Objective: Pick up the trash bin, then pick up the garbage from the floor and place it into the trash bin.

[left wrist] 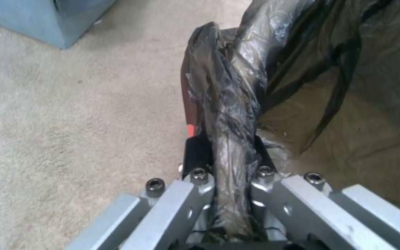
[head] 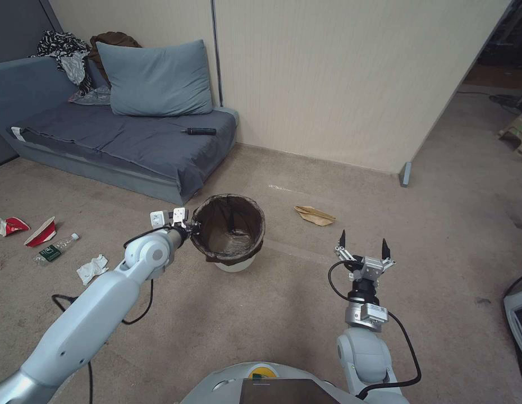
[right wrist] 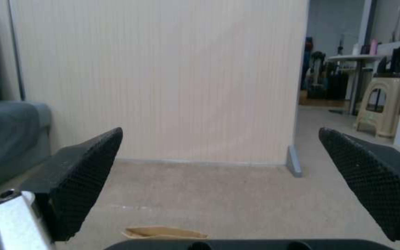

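Left hand (head: 185,223) pinches the trash bin (head: 229,230) at its rim's 9 o'clock, right hand (head: 362,245) waits wide open and empty, while one tan paper (head: 314,215), two crushed cups (head: 41,232), one bottle (head: 56,248) and one tissue (head: 92,268) litter the floor, the bin's base half hidden.

White trash bin (head: 234,265) with dark brown-black liner (head: 230,227); tan folded paper (head: 315,215); red-and-white cups (head: 41,232).

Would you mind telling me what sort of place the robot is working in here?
Probably a living room in a home or mock-up: a grey sofa with a pillow, beige carpet, and a lined trash bin held at its rim by the left gripper.
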Robot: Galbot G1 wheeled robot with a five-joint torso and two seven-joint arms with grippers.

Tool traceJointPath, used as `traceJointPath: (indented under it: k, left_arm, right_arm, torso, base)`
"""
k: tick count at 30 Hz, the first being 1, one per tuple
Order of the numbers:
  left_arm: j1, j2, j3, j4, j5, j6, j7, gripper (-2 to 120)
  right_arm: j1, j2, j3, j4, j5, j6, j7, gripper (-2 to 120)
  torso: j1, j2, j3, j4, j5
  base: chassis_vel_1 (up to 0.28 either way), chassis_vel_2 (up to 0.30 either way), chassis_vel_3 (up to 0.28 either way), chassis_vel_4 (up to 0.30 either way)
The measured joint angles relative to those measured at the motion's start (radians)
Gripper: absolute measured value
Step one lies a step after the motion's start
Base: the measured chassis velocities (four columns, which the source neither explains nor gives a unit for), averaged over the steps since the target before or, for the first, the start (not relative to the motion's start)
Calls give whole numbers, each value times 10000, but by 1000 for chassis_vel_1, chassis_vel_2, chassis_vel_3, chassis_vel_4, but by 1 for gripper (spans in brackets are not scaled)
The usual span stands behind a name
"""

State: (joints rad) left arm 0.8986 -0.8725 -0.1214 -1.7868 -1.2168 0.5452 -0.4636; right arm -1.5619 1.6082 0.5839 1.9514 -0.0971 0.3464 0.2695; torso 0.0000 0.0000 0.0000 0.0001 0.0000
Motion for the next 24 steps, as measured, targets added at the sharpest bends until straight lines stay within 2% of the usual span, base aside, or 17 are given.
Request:
traceJointPath:
  k: [2, 3, 6, 7, 9, 13, 18, 24]
  left_arm:
    - [979, 254, -500, -1148, 372, -255, 94, 2]
    - [979, 254, -500, -1148, 372, -255, 94, 2]
    - [2363, 457, -1202, -2770, 1144, -316, -13, 2]
    - [2363, 457, -1202, -2770, 1144, -316, -13, 2]
    - [2908, 329, -1402, -3438, 1685, -196, -109, 2]
    - [3129, -59, -1430, -3830, 2193, -156, -156, 2]
    - [3296, -555, -1408, -3960, 2732, -172, -129, 2]
    - [4198, -1345, -1490, -4098, 3906, -433, 139, 2]
  right_arm:
    - [26, 0, 96, 77, 127, -2, 29, 100]
    - [26, 0, 96, 77, 127, -2, 29, 100]
    - [46, -107, 195, 159, 203, -14, 58, 100]
    - [46, -107, 195, 159, 203, -14, 58, 100]
    - [56, -156, 233, 187, 221, -15, 60, 100]
    - [-46, -150, 379, 315, 225, -5, 60, 100]
    - [-164, -73, 565, 469, 232, 34, 70, 100]
    - [-228, -1, 722, 564, 149, 81, 88, 100]
  torso:
    - [0, 0, 0, -1, 0]
    - [0, 0, 0, -1, 0]
    - [0, 0, -1, -1, 1]
    - [0, 0, -1, -1, 1]
    - [-1, 0, -1, 0, 2]
    - [0, 0, -1, 0, -1]
    - [0, 0, 0, -4, -1]
    - [0, 0, -1, -2, 0]
  base:
    - [0, 0, 0, 0]
    - [0, 0, 0, 0]
    - [0, 0, 0, 0]
    - [0, 0, 0, 0]
    - [0, 0, 0, 0]
    - [0, 0, 0, 0]
    - [0, 0, 0, 0]
    - [0, 0, 0, 0]
